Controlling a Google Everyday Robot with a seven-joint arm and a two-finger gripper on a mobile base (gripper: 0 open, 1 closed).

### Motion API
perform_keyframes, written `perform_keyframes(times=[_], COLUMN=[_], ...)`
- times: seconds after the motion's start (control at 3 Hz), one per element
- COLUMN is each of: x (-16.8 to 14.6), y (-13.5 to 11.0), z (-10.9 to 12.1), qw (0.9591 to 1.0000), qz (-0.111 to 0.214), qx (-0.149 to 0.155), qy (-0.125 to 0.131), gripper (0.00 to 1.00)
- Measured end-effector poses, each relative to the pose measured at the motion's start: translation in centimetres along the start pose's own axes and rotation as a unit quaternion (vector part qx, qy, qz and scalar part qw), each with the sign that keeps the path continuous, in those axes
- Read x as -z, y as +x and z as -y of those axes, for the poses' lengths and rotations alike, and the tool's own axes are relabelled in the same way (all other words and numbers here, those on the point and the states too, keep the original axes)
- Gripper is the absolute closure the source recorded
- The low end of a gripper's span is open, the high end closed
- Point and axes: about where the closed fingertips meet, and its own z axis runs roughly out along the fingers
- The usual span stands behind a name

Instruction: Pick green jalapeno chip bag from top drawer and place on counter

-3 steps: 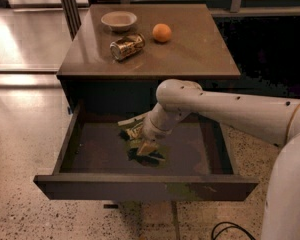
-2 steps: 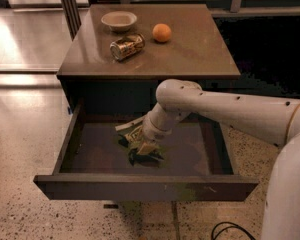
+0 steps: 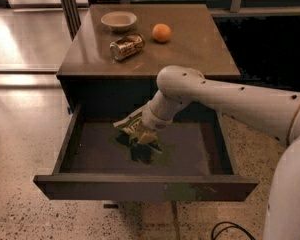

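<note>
The white arm's gripper (image 3: 142, 134) reaches down into the wide, dark grey-green top drawer (image 3: 140, 186), which is pulled open. Its jaws are clamped on the small crumpled green foil chip bag (image 3: 130, 126), held just above the drawer's brownish floor (a dark shadow lies beneath). On the smooth brown desk (image 3: 200, 44) behind sit a pale shallow bowl (image 3: 119, 20), a tipped gold-brown metal can (image 3: 126, 46) and a round orange fruit (image 3: 161, 32).

Dark green chip bag (image 3: 131, 128) – pale yellow patch, white claw (image 3: 144, 135) in grey-green drawer (image 3: 140, 186), brown counter (image 3: 200, 39)
</note>
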Motion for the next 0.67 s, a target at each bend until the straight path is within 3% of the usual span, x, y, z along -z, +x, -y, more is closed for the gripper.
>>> perform_keyframes(times=[0.67], x=[11.4], y=[-6.3], z=[4.7], qw=[0.9968], qz=[0.026], qx=[0.076], qy=[0.004], gripper=[1.0])
